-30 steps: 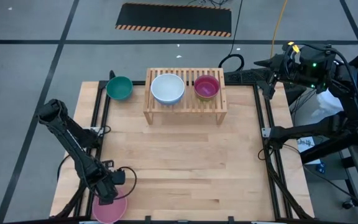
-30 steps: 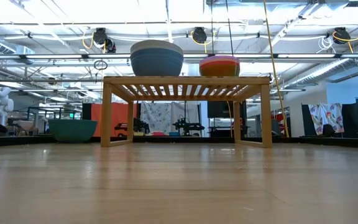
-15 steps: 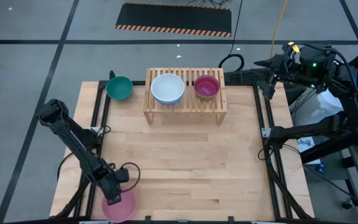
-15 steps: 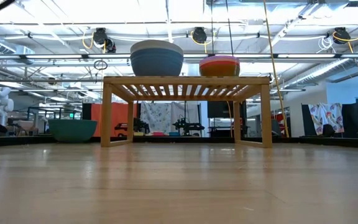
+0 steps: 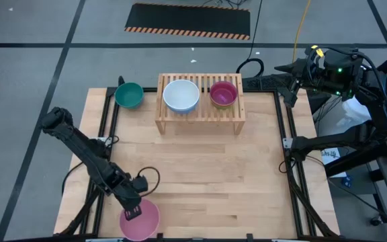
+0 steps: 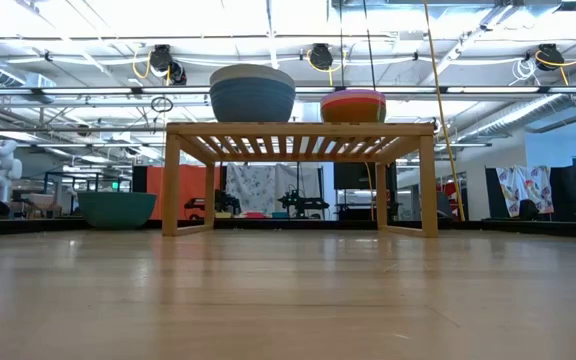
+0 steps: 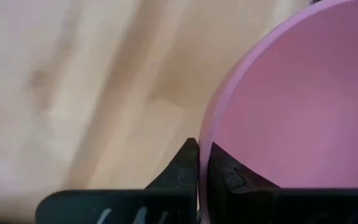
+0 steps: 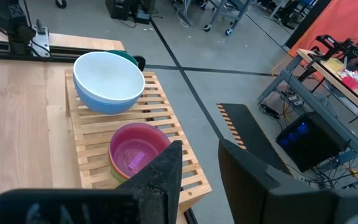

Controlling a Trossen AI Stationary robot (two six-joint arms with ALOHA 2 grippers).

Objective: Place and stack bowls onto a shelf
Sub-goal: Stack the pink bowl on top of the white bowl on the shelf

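My left gripper (image 5: 132, 212) is at the table's near left corner, shut on the pink bowl (image 5: 142, 219), which fills the right of the left wrist view (image 7: 291, 118). The light-wood shelf (image 5: 200, 115) stands at the far edge. On it sit a white bowl nested in a blue one (image 5: 181, 95) (image 6: 252, 95) and a purple-topped stack (image 5: 223, 93) (image 6: 353, 105). The teal bowl (image 5: 129, 95) rests on its base on the table, left of the shelf. My right gripper (image 8: 199, 167) waits open beyond the table's far right corner (image 5: 282, 68). My left gripper pinches the pink bowl's rim (image 7: 204, 140) on its left side, one finger outside the wall (image 7: 184, 167) and one inside (image 7: 232, 177). The fingers come from above and the left, slanting down. Whether the bowl is lifted clear of the table, I cannot tell.
Bare wood lies between the shelf and the near edge (image 5: 200, 175). Black frame rails run along the table's left (image 5: 106, 134) and right (image 5: 289, 134) sides. A cable (image 5: 154, 176) loops beside my left wrist. The shelf's right end (image 8: 185, 180) has open slats.
My left gripper has moved along the near edge toward the table's right and slightly toward the far edge, taking the pink bowl with it. It has closed on the rim. The bowls on the shelf and the teal bowl have kept their places.
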